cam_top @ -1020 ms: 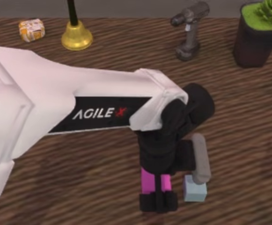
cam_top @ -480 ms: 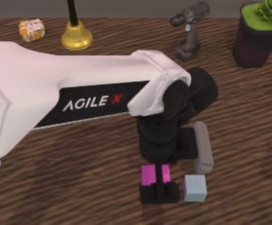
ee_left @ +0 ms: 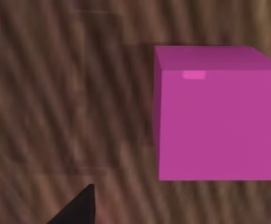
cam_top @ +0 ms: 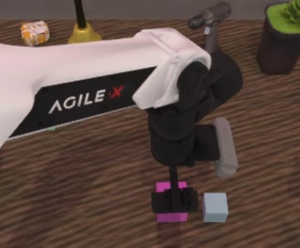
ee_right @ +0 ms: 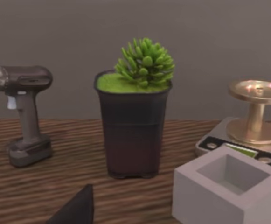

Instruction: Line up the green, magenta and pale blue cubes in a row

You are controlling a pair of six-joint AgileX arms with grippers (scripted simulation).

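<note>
The left arm reaches across the worktop (cam_top: pixel 273 155), its fingers (cam_top: pixel 174 200) hanging above the magenta cube (cam_top: pixel 171 216) at about six o'clock. They look spread and hold nothing; the cube sits flat on the wood, clear of them in the wrist view (ee_left: pixel 217 114). The pale blue cube (cam_top: pixel 215 207) stands just beside it at three o'clock. The green cube is almost wholly hidden by the arm, a sliver showing below it at the left.
</note>
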